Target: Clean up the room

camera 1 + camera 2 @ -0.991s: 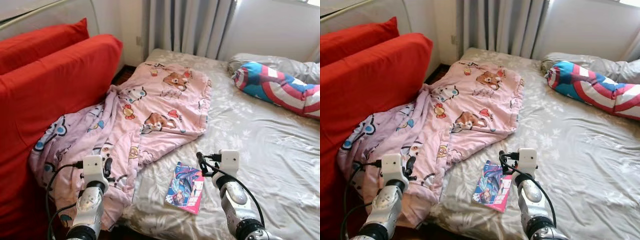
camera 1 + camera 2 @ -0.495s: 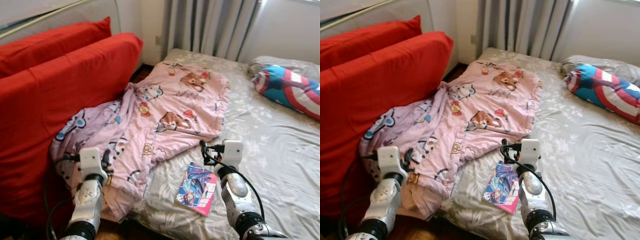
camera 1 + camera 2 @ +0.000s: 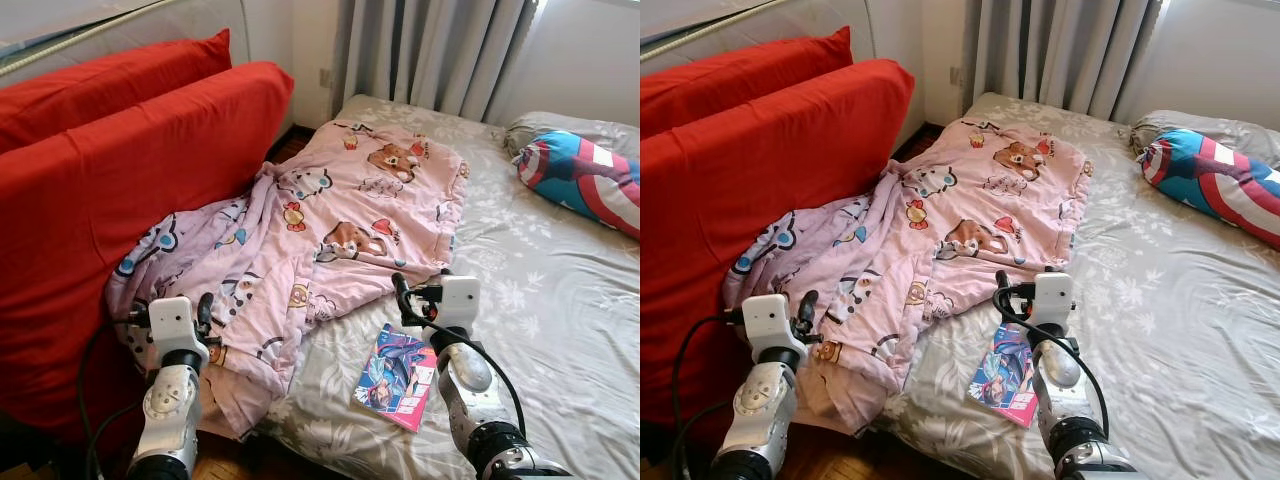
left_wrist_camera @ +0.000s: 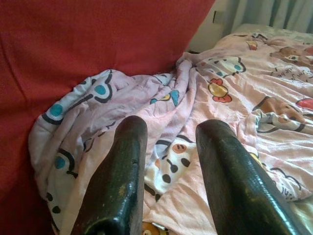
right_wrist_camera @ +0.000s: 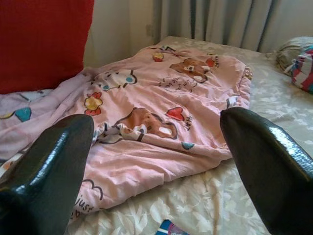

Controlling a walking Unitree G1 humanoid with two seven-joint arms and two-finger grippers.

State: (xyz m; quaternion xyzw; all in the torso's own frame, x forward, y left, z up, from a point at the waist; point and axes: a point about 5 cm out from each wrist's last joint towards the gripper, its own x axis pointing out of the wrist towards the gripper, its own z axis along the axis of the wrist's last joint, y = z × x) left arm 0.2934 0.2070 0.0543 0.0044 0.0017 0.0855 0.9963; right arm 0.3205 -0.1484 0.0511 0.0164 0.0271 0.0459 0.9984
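The pink cartoon blanket point(image 3: 330, 240) lies crumpled across the near corner of the bed point(image 3: 540, 300), its long axis running from the far side by the curtains point(image 3: 430, 50) down toward the robot, where its lower end spills off the bed's edge and bunches against the red cushion point(image 3: 120, 190). Just beside the blanket's near hem, on the bare grey sheet, lies a colourful book point(image 3: 398, 366), flat, cover up, its long side pointing roughly away from the robot.

The left end effector point(image 3: 202, 312) hovers over the hanging lower end of the blanket, fingers slightly apart and empty; in the left wrist view its fingers point(image 4: 122, 171) point straight along the folds that pile against the cushion. The right end effector point(image 3: 402, 300) hangs at the blanket's near hem, right above the far edge of the book, fingers wide apart and holding nothing; its wrist view looks over the blanket's spread upper part.

For the blanket, the left arm is the nearer one to the fallen end, which lies directly ahead of and below it. The book is nearer to the right arm, lying just beneath and toward the robot from it. Beyond the blanket, a striped star pillow point(image 3: 580, 180) rests at the far right of the bed.
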